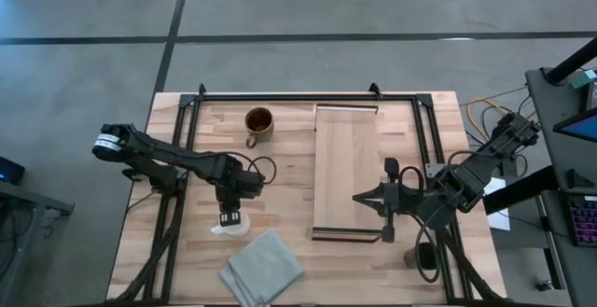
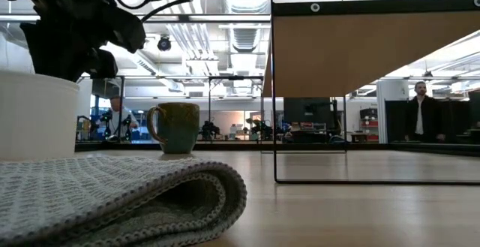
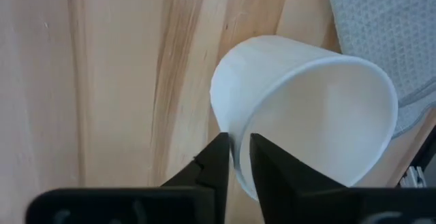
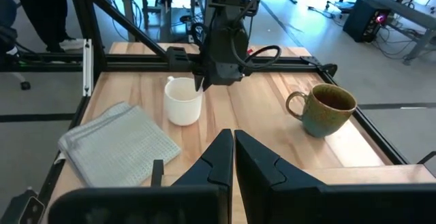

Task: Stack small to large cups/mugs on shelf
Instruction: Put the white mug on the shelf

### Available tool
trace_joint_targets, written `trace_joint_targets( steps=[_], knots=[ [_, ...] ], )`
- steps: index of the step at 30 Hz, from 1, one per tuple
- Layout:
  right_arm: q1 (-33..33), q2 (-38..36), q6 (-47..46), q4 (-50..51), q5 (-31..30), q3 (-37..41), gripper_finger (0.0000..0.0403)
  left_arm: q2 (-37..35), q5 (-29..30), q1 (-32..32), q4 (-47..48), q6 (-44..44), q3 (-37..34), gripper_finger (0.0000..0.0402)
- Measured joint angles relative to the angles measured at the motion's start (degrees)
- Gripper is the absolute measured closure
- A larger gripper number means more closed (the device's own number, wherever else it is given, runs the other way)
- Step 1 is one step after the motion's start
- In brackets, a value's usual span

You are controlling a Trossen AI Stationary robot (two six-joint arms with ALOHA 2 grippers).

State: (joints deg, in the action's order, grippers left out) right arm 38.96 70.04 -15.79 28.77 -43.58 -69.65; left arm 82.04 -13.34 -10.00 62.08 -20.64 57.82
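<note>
White mug [image 3: 300, 108], smooth and glossy, sits on the bare wood of the table [image 1: 196, 260] just beside the folded grey cloth [image 1: 263, 268]. Left gripper [image 1: 229, 217] is down on it, fingers [image 3: 216, 157] nearly together, pinching the thin rim, one finger inside the mouth and one outside. Cloth is waffle-weave, soft, its edge rolled over.

Step in hand, as I judge it: the grasp on the first mug, with no lift seen yet. Next move calls for a straight lift clear of the cloth, then a carry across to the shelf [image 1: 345, 167].

Farther off: olive-brown mug [image 1: 258, 122], speckled glaze, brown inside, handle showing, stands alone near the far edge, well apart from the white one. Shelf is a long pale wood board on a thin dark frame, nothing on it. Right gripper [image 1: 370, 198] hangs at the shelf's right edge, fingers closed on nothing.
</note>
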Motion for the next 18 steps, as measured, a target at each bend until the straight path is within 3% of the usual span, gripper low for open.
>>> trace_joint_targets(
  steps=[3, 10, 14, 18],
  knots=[
    [0.0, 0.0, 0.0, 0.01, -0.01, 0.0, 0.0394, 0.01, 0.03, 0.02, -0.04, -0.01, 0.0, 0.0391],
    [0.0, 0.0, 0.0, 0.06, -0.01, 0.01, 0.0394, 0.02, 0.42, 0.63, 1.09, -0.02, 1.01, 0.04],
    [0.0, -0.04, 0.0, 0.07, -0.01, 0.0, 0.0394, 0.02, 1.71, 1.92, 5.01, -0.04, 6.81, 0.0401],
    [0.0, -0.11, 0.0, -0.17, -0.01, 0.0, 0.0394, 0.35, 5.81, 4.1, 11.72, 0.47, 18.36, 0.0401]
  ],
)
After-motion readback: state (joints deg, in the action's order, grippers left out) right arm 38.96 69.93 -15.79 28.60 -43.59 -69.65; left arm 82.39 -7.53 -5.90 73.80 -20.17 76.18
